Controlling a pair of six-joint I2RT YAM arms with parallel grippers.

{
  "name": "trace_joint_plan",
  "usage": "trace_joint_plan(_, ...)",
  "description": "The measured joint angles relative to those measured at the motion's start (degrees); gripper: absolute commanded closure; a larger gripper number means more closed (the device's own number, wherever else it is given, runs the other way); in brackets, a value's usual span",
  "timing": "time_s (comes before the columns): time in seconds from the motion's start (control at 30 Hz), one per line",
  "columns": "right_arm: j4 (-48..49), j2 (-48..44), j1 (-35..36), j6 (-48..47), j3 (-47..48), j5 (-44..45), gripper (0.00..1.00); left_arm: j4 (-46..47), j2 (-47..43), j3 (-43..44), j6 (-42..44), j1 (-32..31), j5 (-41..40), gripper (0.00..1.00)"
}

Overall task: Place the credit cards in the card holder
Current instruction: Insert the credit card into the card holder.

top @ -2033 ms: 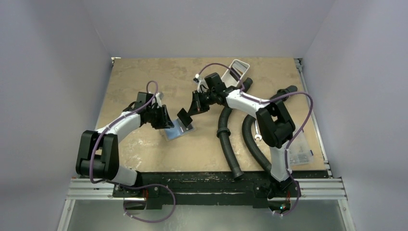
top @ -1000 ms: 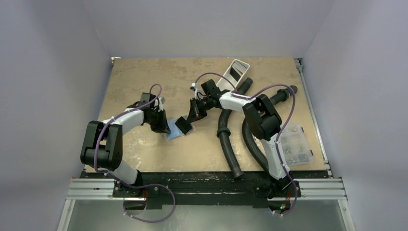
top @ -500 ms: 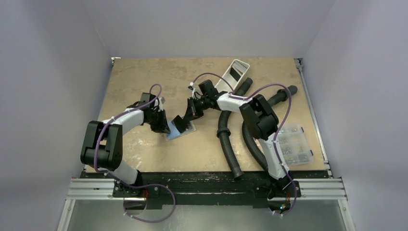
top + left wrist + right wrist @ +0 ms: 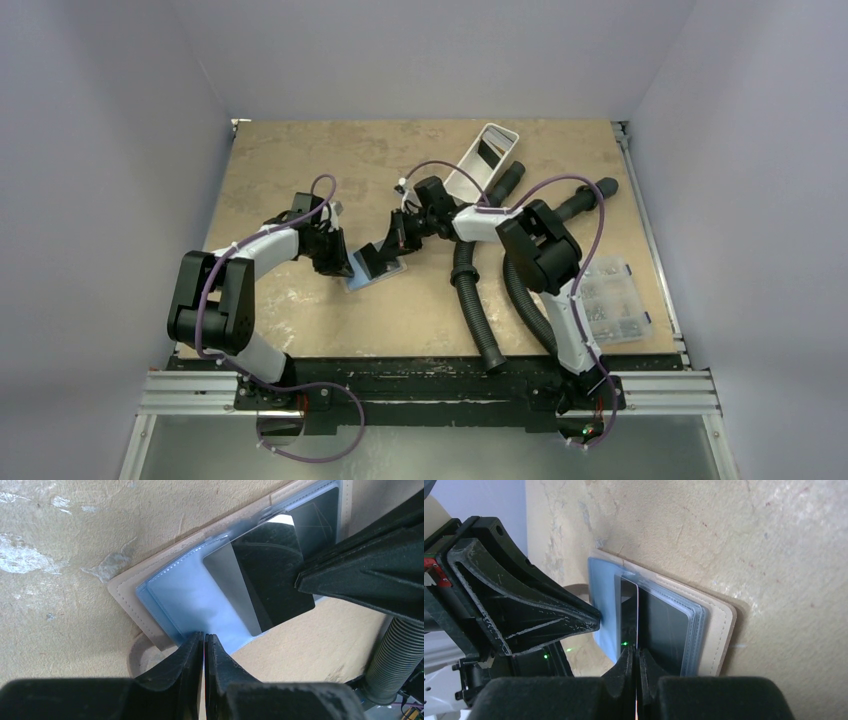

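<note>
The tan card holder (image 4: 131, 596) lies open on the table, left of centre in the top view (image 4: 372, 282). It also shows in the right wrist view (image 4: 720, 630). My left gripper (image 4: 205, 636) is shut on the edge of the holder's pale blue pocket leaf (image 4: 190, 600). My right gripper (image 4: 636, 652) is shut on a black credit card (image 4: 272, 572). It holds the card tilted, with the far end at the pocket mouth. In the right wrist view the card is edge-on (image 4: 629, 612). The two grippers (image 4: 340, 262) (image 4: 385, 248) face each other across the holder. The orange-tan card is out of view.
A white tray (image 4: 468, 165) with a dark rectangle in it stands at the back. Two black corrugated hoses (image 4: 468, 290) (image 4: 522, 300) run from the right arm to the front edge. A clear compartment box (image 4: 612, 300) sits at the right.
My right gripper has moved down and left with the black card, until the card reaches the holder. My left gripper drew in over the holder's left edge and has stayed there.
</note>
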Motion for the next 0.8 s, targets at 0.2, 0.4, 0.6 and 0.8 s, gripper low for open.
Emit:
trace_joint_plan(0.2, 9.62, -4.00, 1.70, 6.34, -8.52, 6.19, 1.00, 0.02, -0.11, 0.00, -0.07, 0.00, 0.07, 0.89)
trace_joint_plan(0.4, 14.40, -6.73, 4.59, 8.98, -12.83, 12.04, 1.00, 0.55, -2.25, -1.11, -0.59, 0.00, -0.70, 0.81)
trace_joint_plan(0.6, 14.86, -6.78, 5.55, 8.79, -12.85, 13.38, 0.96, -0.02, -8.24, -1.60, -3.54, 0.07, -4.22, 0.84)
trace_joint_plan(0.8, 14.75, -6.78, 5.55, 8.74, -12.85, 13.92, 0.94, 0.09, -11.47, -2.10, -8.26, 0.37, -11.91, 1.00)
